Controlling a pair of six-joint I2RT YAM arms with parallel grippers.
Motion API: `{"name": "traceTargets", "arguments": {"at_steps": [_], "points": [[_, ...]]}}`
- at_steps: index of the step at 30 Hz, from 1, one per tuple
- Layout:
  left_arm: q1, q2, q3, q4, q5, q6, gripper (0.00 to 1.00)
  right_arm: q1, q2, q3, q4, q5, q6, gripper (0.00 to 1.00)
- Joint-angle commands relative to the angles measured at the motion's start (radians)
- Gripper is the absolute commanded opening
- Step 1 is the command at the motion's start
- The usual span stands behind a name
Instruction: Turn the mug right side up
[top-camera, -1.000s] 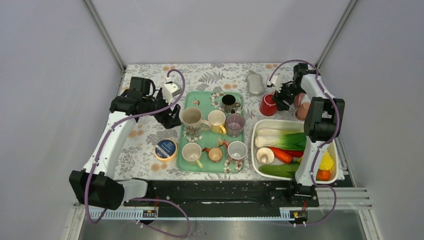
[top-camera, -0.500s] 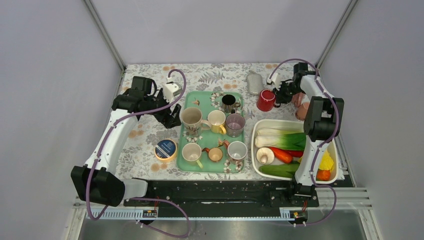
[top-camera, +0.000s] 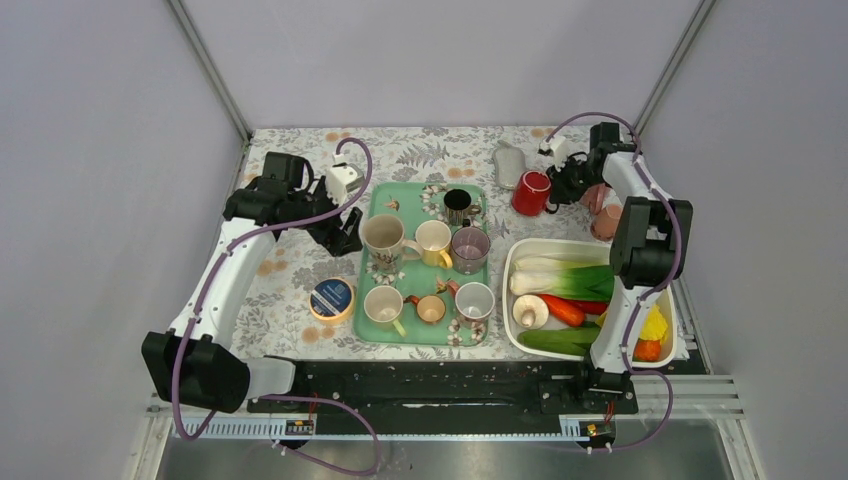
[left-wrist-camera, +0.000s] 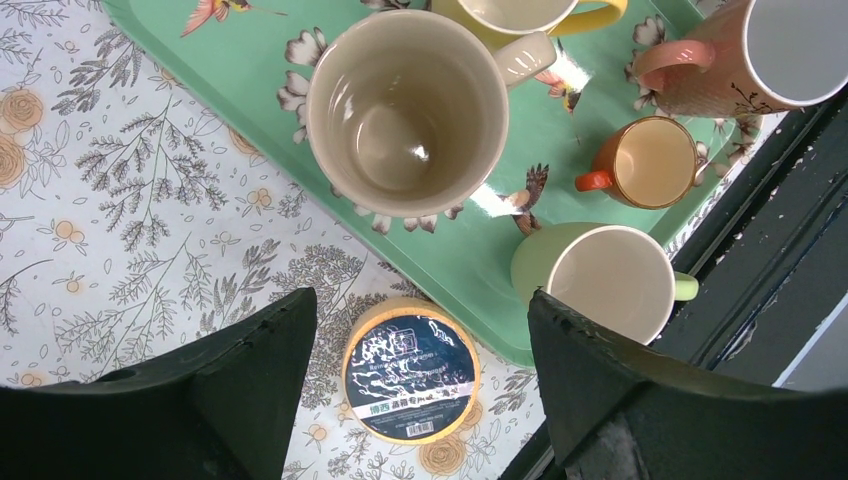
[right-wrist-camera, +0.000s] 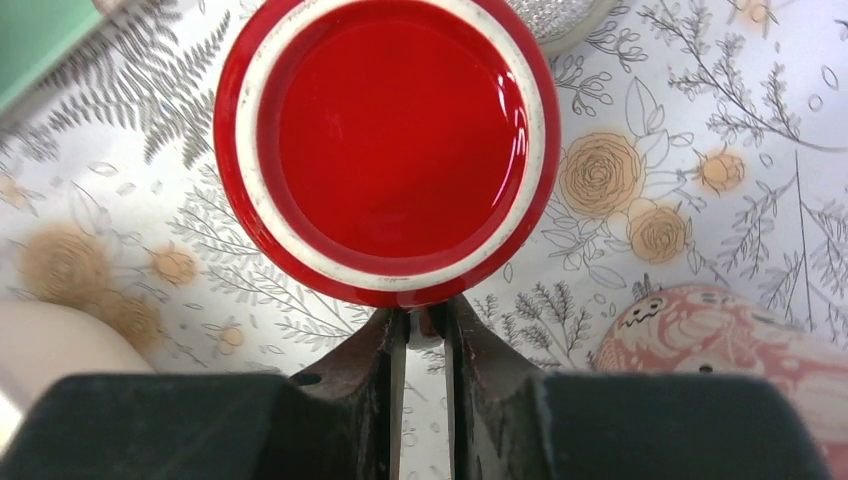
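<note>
Right end effector (right-wrist-camera: 425, 325) clamped on red mug (right-wrist-camera: 390, 150) handle | pink patterned object (right-wrist-camera: 720, 340) near | left end effector (left-wrist-camera: 418, 305) apart above tin (left-wrist-camera: 410, 372)

green tray (top-camera: 410, 195) in the middle has seven cups standing open side up, the biggest a beige mug (top-camera: 382, 238) by its left edge. a blue-lidded tin (top-camera: 332, 298) sits just left of the tray on the floral cloth (top-camera: 285, 310). the white tub (top-camera: 545, 242) on the right holds leeks (top-camera: 565, 278), a cucumber (top-camera: 558, 342) and corn (top-camera: 655, 323).

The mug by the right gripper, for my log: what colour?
Red mug with a white ring; shows best in right wrist view.
</note>
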Motion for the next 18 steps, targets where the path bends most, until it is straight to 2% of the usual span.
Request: {"name": "traceTargets", "arguments": {"at_steps": [1, 8, 14, 18], "points": [[0.004, 0.016, 0.062, 0.025, 0.018, -0.02, 0.8, 0.002, -0.156, -0.048, 0.167, -0.07, 0.27, 0.0], [0.004, 0.065, 0.098, 0.06, 0.067, -0.096, 0.79, 0.002, -0.222, -0.14, 0.301, -0.02, 0.463, 0.0], [-0.009, 0.105, 0.145, 0.14, 0.133, -0.229, 0.8, 0.002, -0.289, -0.17, 0.4, -0.073, 0.678, 0.0], [-0.062, 0.138, 0.181, 0.23, 0.14, -0.312, 0.82, 0.002, -0.324, -0.21, 0.493, -0.09, 0.803, 0.0]]}}
